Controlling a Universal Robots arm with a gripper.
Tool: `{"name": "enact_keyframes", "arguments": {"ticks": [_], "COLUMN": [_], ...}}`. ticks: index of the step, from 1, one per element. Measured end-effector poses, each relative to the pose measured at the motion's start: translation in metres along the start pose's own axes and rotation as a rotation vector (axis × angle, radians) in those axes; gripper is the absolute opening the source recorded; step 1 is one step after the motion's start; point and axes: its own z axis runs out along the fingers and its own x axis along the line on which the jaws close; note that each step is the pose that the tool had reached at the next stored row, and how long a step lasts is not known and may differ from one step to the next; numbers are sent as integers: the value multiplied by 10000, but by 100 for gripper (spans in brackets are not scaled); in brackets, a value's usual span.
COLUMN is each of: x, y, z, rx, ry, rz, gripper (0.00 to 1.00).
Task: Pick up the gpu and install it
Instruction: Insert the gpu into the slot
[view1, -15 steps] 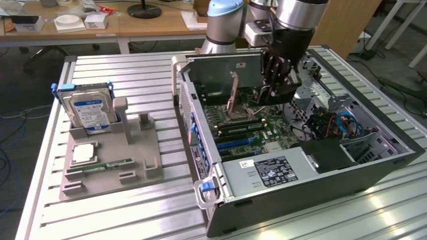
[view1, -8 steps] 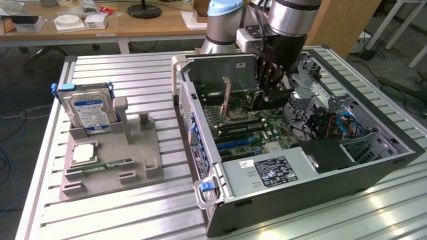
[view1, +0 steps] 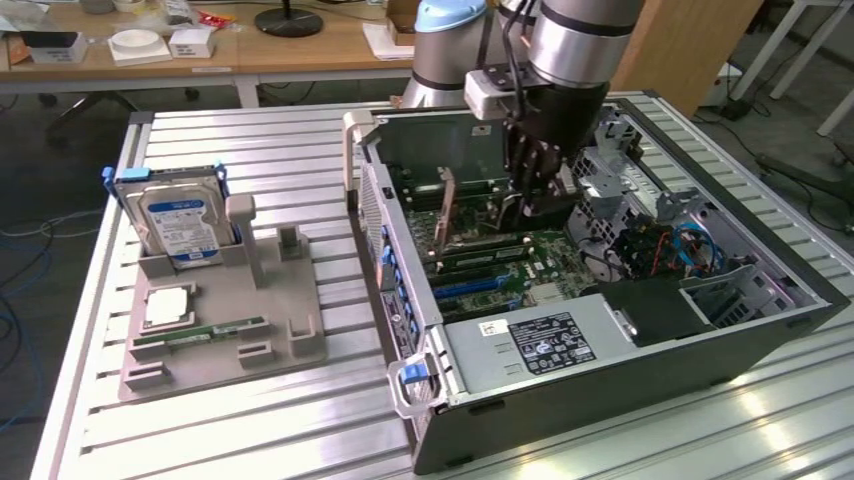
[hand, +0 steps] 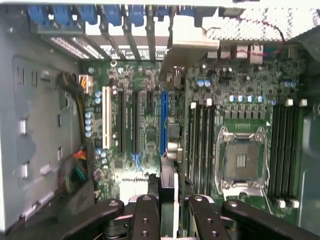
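My gripper (view1: 537, 203) reaches down into the open computer case (view1: 747, 330), over the motherboard (view1: 501, 265). It is shut on the gpu (view1: 447, 212), a thin dark card held upright and edge-on. In the wrist view the gpu (hand: 169, 185) runs as a slim strip from between the fingers (hand: 146, 216) of my gripper (hand: 172, 215) up to its silvery bracket (hand: 187, 47) at the case's rear wall. The card hangs just above the long blue slot (hand: 164, 120), roughly in line with it. Whether its edge touches the slot I cannot tell.
Black memory slots (hand: 200, 140) and the bare processor socket (hand: 242, 160) lie beside the card. A power supply (view1: 534, 345) sits at the case's near end. On the exterior view's left, a grey holder (view1: 267, 300) carries a blue-labelled hard drive (view1: 180, 220), a processor chip (view1: 167, 305) and a green memory stick (view1: 214, 330).
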Motion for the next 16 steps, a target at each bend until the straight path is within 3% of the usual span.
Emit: {"name": "enact_keyframes", "arguments": {"ticks": [16], "x": [36], "y": [103], "z": [103], "rx": [0], "ry": [-31], "rz": [0], "gripper": [27]}}
